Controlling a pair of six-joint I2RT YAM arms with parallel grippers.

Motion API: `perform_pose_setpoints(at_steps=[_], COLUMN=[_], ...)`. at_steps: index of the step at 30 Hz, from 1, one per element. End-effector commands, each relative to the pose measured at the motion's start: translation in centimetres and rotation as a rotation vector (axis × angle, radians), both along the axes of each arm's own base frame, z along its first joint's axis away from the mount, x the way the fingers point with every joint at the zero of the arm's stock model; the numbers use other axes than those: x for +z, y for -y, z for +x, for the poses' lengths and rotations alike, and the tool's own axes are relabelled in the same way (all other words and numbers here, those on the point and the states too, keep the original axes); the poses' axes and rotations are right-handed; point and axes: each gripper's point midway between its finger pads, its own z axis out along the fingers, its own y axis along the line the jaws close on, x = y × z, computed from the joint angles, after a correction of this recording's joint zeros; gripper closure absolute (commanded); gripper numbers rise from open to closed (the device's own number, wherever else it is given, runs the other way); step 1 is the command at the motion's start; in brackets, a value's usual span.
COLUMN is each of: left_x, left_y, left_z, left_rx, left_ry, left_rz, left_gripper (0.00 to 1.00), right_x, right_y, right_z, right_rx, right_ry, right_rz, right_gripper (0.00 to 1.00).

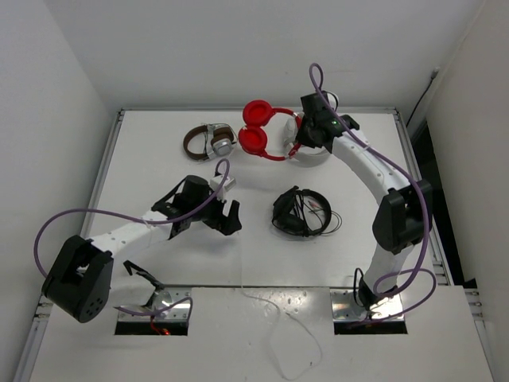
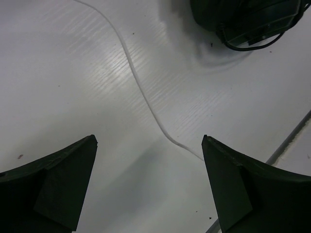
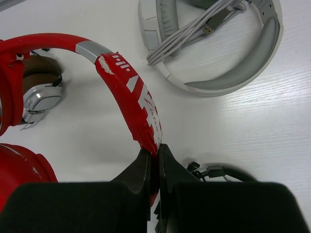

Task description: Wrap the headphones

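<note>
The red headphones (image 1: 266,131) are held up above the back middle of the table, ear cups to the left. My right gripper (image 1: 301,144) is shut on the red headband (image 3: 129,92), its fingertips (image 3: 156,151) pinching the band's middle. The thin white cable (image 2: 141,92) runs across the table under my left gripper (image 2: 148,141), which is open and empty just above the surface. In the top view the left gripper (image 1: 231,208) hovers at table centre, and the white cable (image 1: 274,322) trails over the front edge.
Brown-and-silver headphones (image 1: 208,141) lie left of the red ones. Black headphones (image 1: 301,212) with a black cable sit right of centre, also at the left wrist view's top (image 2: 243,19). White headphones (image 3: 214,82) with a grey cable lie by the right gripper.
</note>
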Motion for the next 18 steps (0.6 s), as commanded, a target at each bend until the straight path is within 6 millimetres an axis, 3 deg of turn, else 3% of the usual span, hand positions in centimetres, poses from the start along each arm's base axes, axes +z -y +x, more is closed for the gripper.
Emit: perform_pose_setpoints(at_steps=[1,18], left_x=[1.1,-1.4], left_y=[1.9,2.5], left_z=[-0.6,-1.4], left_rx=[-0.041,-0.065], left_ry=[-0.005,-0.036], left_rz=[-0.097,-0.071], left_gripper=[0.05,0.11], right_x=[5.0,5.1], right_y=[-0.7,-1.9], right_z=[0.9,0.3], right_rx=[-0.015,0.000], right_ry=[0.139,0.131], right_rz=[0.107,0.140], right_gripper=[1.00,1.00])
